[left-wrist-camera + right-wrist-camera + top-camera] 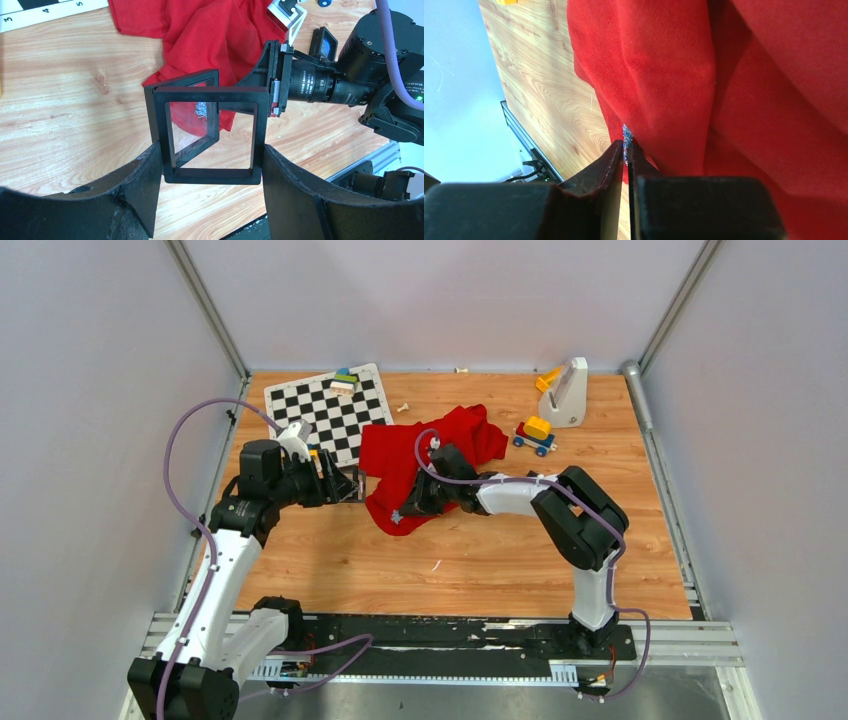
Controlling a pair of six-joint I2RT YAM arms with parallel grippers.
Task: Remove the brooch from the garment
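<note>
The red garment (420,455) lies crumpled mid-table. The small silver brooch (397,517) sits at its near lower edge. My right gripper (405,512) is shut on the brooch (626,135), whose glittering edge sticks out between the fingertips, against the red cloth (724,80). My left gripper (345,485) is shut on an open black hinged display case (210,135) with clear panes, held upright just left of the garment (215,35). Through a pane the brooch (201,108) shows, with the right arm's wrist (320,82) beside it.
A checkerboard (330,415) lies at the back left with small blocks (344,380) on it. A white stand (567,392), a toy car (535,435) and small cream game pieces lie at the back. A metal rail (450,635) runs along the near edge.
</note>
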